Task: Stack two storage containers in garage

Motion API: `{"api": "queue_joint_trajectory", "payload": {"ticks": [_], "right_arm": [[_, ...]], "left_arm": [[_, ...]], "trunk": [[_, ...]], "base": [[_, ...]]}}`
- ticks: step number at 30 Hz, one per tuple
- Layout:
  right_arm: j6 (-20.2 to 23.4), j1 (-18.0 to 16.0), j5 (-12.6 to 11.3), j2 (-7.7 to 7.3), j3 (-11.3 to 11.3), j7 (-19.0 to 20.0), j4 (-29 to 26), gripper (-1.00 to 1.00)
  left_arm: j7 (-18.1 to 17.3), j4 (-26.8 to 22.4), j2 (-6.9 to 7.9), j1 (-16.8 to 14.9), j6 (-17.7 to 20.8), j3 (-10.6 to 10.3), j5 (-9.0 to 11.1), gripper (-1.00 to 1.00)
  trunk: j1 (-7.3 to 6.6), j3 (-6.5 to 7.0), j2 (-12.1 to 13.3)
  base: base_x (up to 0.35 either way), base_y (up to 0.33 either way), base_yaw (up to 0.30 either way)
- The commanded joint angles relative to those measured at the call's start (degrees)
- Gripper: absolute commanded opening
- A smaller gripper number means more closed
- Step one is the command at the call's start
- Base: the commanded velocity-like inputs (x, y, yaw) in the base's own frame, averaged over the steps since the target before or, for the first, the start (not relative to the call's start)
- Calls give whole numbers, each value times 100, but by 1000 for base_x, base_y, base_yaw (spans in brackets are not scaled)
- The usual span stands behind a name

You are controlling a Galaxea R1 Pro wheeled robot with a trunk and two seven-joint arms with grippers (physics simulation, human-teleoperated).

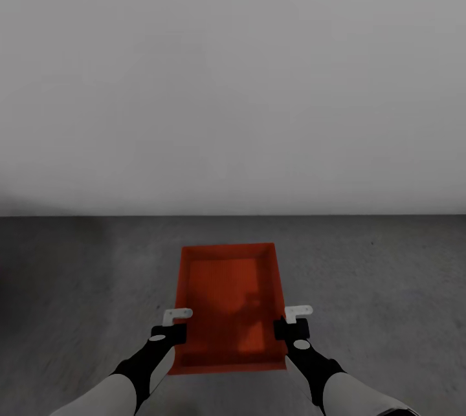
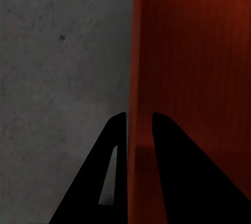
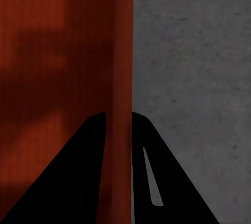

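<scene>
Grey concrete floor (image 1: 388, 286) met a plain pale wall (image 1: 233, 79) ahead. Over the floor, a red-orange container (image 1: 228, 299) sat between both arms, its long sides running away from the robot. Left gripper (image 1: 173, 327) pinched the left wall, one finger (image 2: 112, 182) outside and one inside. Right gripper (image 1: 292, 322) pinched the right wall (image 3: 119, 103) likewise. I could not tell whether the container touched the floor.

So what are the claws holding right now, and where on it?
The red box, by its long side walls: left claw straddling one, right claw the other.
</scene>
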Motion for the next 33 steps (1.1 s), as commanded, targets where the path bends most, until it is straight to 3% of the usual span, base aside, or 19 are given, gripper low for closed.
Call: {"api": "queue_joint_trajectory", "payload": {"ticks": [1, 33], "right_arm": [[-44, -4, -472, -4, -246, -155, 17, -100], [-47, -4, -472, -4, -246, -152, 17, -100]], "left_arm": [[231, -31, 209, -2, -389, 293, -66, -100], [231, -14, 210, -2, -389, 293, -66, -100]], "trunk": [[2, -4, -3], [2, -4, -3]], "base": [[125, 0, 0], [30, 35, 0]]}}
